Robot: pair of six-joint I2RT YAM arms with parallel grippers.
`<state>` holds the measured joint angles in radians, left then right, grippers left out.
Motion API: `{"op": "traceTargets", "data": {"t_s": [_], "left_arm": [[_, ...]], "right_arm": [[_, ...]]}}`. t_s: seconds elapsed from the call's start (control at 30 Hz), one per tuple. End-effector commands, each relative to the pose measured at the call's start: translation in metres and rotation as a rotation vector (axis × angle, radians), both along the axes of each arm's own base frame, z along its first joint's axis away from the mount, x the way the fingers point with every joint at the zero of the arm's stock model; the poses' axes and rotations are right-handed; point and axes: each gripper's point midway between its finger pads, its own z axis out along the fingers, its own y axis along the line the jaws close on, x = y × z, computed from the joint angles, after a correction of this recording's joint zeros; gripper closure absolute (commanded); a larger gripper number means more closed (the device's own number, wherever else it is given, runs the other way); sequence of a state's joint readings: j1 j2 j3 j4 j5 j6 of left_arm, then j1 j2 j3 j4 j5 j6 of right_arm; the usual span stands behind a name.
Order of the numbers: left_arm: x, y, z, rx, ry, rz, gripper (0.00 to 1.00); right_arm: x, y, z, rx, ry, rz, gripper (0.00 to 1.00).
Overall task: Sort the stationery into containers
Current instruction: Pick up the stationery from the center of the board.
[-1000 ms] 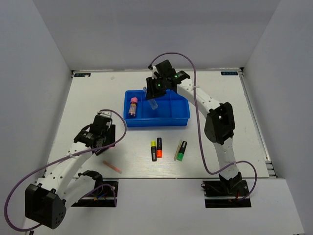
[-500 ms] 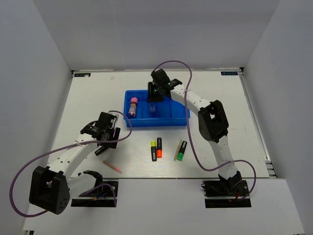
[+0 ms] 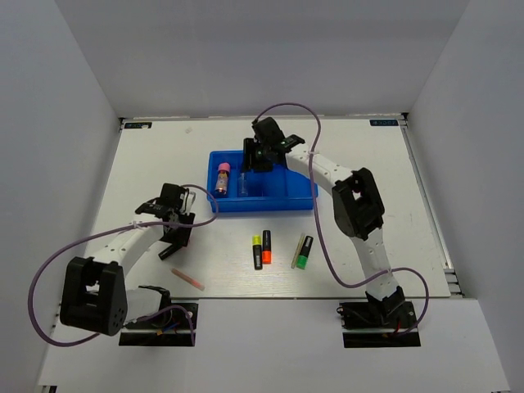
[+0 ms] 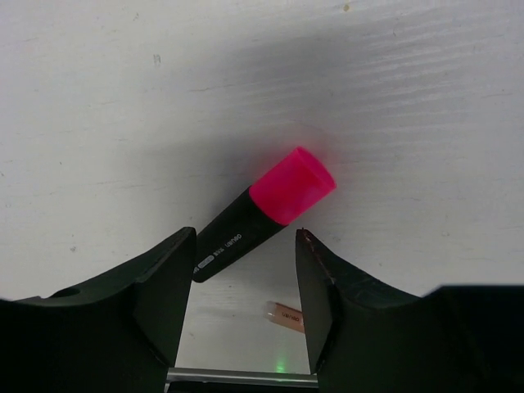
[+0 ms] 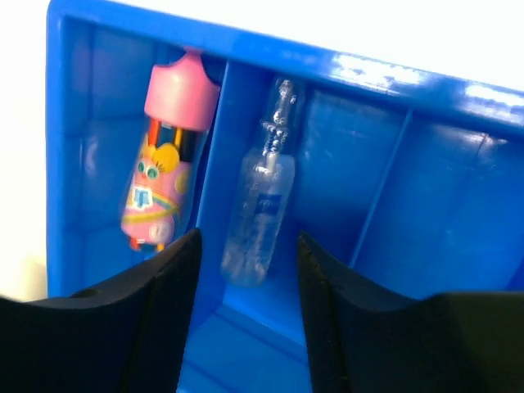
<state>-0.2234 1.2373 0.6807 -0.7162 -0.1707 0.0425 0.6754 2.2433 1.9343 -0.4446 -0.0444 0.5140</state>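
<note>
The right gripper hangs over the upper left part of the blue tray, its jaws spread and empty. Below it in the right wrist view, the clear bottle lies lengthwise in the 2nd compartment from the left, apart from both fingers, so that item looks delivered. The pink-capped tube lies in the 1st compartment, a divider between the 2. Each kind apparently gets its own slot.

The left gripper sits low over the table at the left of the top view, jaws wide and holding nothing. A pink-capped highlighter lies slanted on the surface, its black barrel running between the 2 fingers without visibly touching either. The straddle seems set up for a pinch across the barrel.

Outside the tray, below it in the top view, the yellow highlighter and orange highlighter lie side by side. The beige stick lies just beside the green highlighter. The pink-orange stick lies at lower left, near the left gripper. By this count 2 items are sorted and 6 wait.
</note>
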Motion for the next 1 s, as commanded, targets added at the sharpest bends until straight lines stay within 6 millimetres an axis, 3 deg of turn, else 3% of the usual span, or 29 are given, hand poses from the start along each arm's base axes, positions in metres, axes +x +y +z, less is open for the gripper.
{"op": "traceTargets", "data": {"t_s": [0.0,0.07,0.13,0.17,0.23,0.27,0.33,0.37,0.43,0.53,0.57,0.6,0.67,0.73,0.8,0.87,0.93,0.97], "left_arm": [[0.013,-0.007,0.004,-0.056,-0.033,-0.022,0.38],[0.011,-0.005,-0.002,-0.043,-0.010,-0.032,0.38],[0.010,-0.004,-0.006,-0.037,0.002,-0.035,0.38],[0.010,-0.004,-0.007,-0.036,0.007,-0.040,0.38],[0.009,-0.005,-0.013,-0.035,0.031,-0.045,0.38],[0.008,-0.005,-0.014,-0.035,0.038,-0.051,0.38],[0.007,-0.006,-0.020,-0.035,0.060,-0.053,0.46],[0.006,-0.006,-0.022,-0.039,0.071,-0.048,0.50],[0.007,-0.005,-0.025,-0.043,0.076,-0.042,0.62],[0.003,-0.005,-0.031,-0.060,0.101,-0.034,0.62],[0.003,-0.003,-0.032,-0.061,0.104,-0.028,0.65],[0.001,-0.003,-0.033,-0.065,0.110,-0.026,0.67],[0.001,-0.003,-0.033,-0.064,0.113,-0.020,0.73],[0.003,-0.002,-0.032,-0.071,0.109,-0.008,0.78],[0.005,-0.002,-0.028,-0.079,0.097,0.012,0.93],[0.015,-0.003,-0.014,-0.092,0.041,0.030,1.00],[0.024,-0.006,-0.002,-0.123,-0.001,0.061,1.00],[0.033,-0.009,0.014,-0.148,-0.060,0.062,1.00]], "right_arm": [[-0.007,0.002,0.052,0.083,-0.061,0.009,0.51],[-0.014,-0.004,0.071,0.118,-0.075,0.018,0.51],[-0.026,-0.014,0.057,0.107,-0.048,0.021,0.51],[-0.030,-0.019,0.082,0.138,-0.088,0.024,0.51],[-0.044,-0.029,0.066,0.129,-0.051,0.036,0.51],[-0.044,-0.037,0.088,0.160,-0.081,0.028,0.51],[-0.059,-0.049,0.080,0.160,-0.045,0.035,0.51],[-0.062,-0.052,0.090,0.175,-0.060,0.038,0.51],[-0.074,-0.064,0.083,0.173,-0.041,0.045,0.51],[-0.083,-0.078,0.094,0.194,-0.056,0.054,0.51],[-0.088,-0.085,0.083,0.177,-0.039,0.057,0.51],[-0.094,-0.088,0.098,0.201,-0.063,0.071,0.51],[-0.102,-0.097,0.093,0.190,-0.063,0.087,0.47],[-0.110,-0.101,0.101,0.207,-0.078,0.117,0.43],[-0.122,-0.107,0.099,0.192,-0.100,0.209,0.35],[-0.140,-0.115,0.096,0.140,-0.126,0.336,0.31],[-0.157,-0.117,0.102,0.171,-0.121,0.438,0.34],[-0.165,-0.125,0.095,0.131,-0.133,0.515,0.42]]}}
